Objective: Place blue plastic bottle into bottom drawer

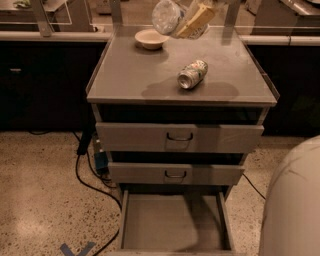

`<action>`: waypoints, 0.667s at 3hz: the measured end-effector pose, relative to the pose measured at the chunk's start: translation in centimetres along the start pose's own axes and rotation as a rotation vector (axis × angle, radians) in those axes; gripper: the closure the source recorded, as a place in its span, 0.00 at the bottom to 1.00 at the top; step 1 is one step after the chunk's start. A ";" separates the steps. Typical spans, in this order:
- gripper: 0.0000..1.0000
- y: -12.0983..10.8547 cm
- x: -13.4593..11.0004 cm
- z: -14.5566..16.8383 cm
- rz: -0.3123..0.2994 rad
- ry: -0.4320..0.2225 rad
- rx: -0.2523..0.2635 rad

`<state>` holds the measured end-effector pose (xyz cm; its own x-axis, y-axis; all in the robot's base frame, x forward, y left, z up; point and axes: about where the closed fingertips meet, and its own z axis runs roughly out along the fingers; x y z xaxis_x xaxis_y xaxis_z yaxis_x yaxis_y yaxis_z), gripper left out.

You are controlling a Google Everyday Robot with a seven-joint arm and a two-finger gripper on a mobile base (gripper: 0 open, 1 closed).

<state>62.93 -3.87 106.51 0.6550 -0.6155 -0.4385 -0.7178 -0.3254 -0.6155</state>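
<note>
With our claw (184, 22) clamped on the blue plastic bottle (165, 16) high over the far edge of the tabletop (130, 75), we judge it best to carry it past the front edge, clear of the can (192, 74), then lower into the open bottom drawer (165, 222).

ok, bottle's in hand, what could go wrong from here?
1. The gripper holds the blue plastic bottle high over the tabletop, near the bowl and can; a slip would likely land there.
2. The bottom drawer is open but shallow; a bottle released from high up could bounce out.
</note>
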 end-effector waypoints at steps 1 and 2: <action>1.00 0.0 0.0 0.0 0.000 0.000 0.000; 1.00 -0.1 3.8 4.7 0.004 -0.006 0.000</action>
<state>66.64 -2.75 101.82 0.6537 -0.6124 -0.4445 -0.7202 -0.3230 -0.6140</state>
